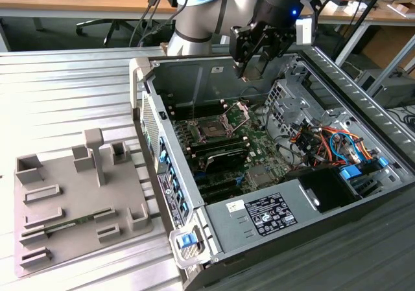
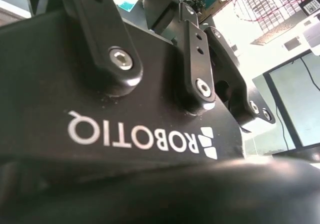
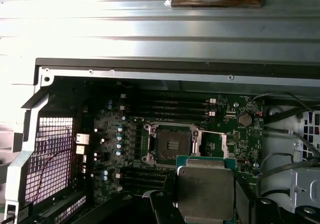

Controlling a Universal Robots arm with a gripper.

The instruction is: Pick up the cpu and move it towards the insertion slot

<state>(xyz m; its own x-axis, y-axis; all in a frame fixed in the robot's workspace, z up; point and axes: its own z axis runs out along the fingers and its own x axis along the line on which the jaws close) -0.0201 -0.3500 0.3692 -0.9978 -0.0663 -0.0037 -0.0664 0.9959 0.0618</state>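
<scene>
My gripper (image 1: 246,67) hangs above the back of the open computer case, up over the motherboard. In the first wrist view it (image 3: 206,206) is shut on the cpu (image 3: 206,186), a flat square chip with a pale metal top and a green rim, held by two opposite edges between dark fingers (image 3: 162,209). The insertion slot (image 1: 211,129) lies below on the motherboard, a square socket with a dark centre and its silver bracket (image 1: 237,115) hinged up. In the first wrist view the insertion slot (image 3: 172,144) sits just beyond the held cpu, apart from it.
The case's wall (image 1: 155,155) rises on the exterior view's left of the board. Long black memory slots (image 1: 224,151), a drive cage (image 1: 285,96), coloured cables (image 1: 331,142) and a power supply (image 1: 266,213) surround the socket. A grey fixture tray (image 1: 71,207) holding a green memory stick (image 1: 65,225) lies outside the case.
</scene>
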